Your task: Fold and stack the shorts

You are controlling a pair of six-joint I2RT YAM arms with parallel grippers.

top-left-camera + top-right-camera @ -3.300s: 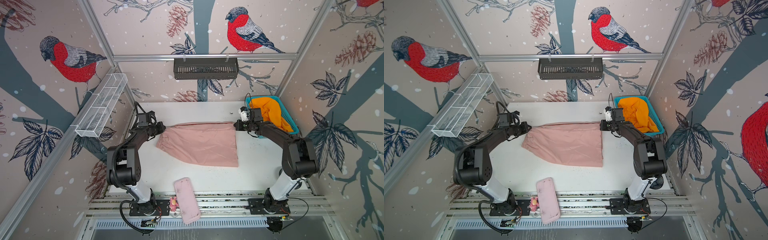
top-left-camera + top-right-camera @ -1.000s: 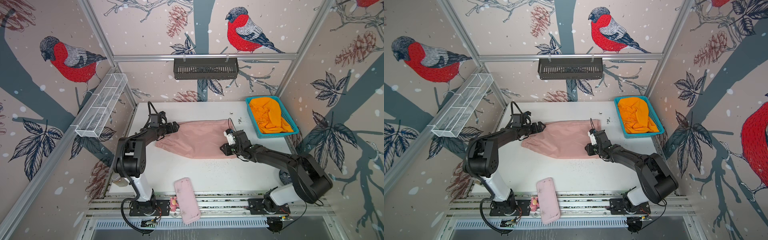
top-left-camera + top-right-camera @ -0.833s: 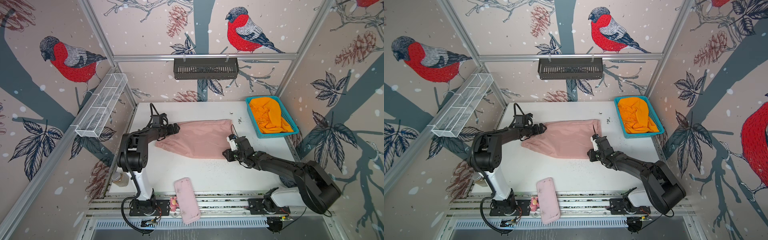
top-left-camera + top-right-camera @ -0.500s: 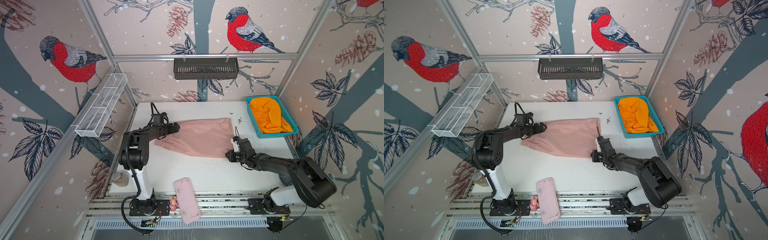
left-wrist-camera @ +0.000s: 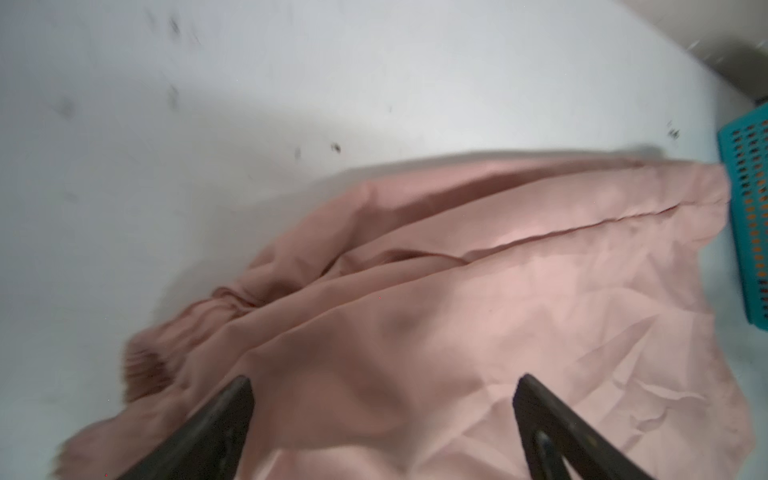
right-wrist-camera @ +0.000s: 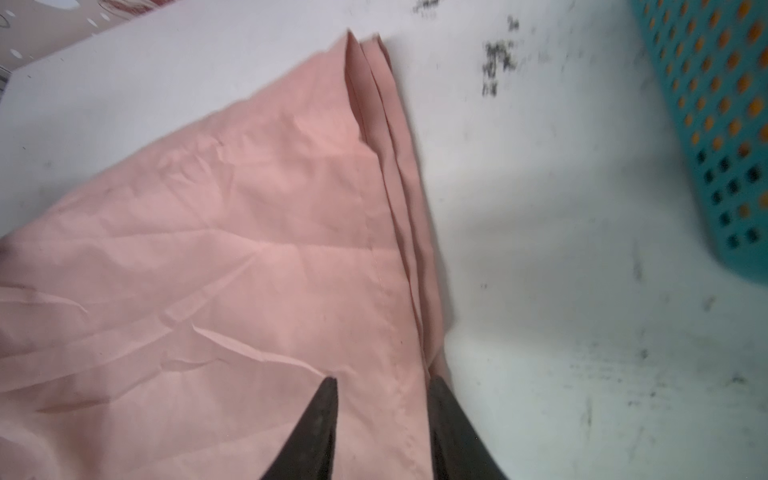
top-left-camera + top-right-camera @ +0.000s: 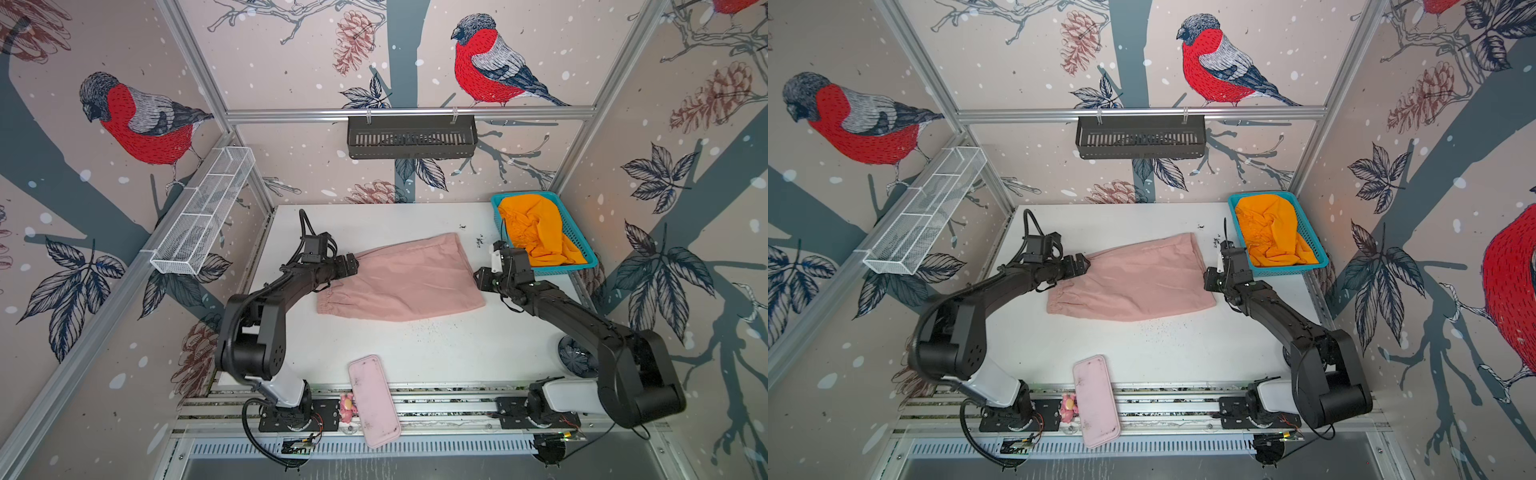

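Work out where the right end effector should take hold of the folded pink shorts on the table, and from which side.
Probably grip the pink shorts at the layered hem edge, near its front corner, coming low from the right of the table. The layers lie stacked and aligned there, facing the right end effector; the bunched waistband lies at the opposite end.

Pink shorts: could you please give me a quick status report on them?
Left claw open over waist end. Right claw open at hem edge, not gripping. Pink shorts folded flat on table; orange shorts bunched in teal basket. Nothing in the way.
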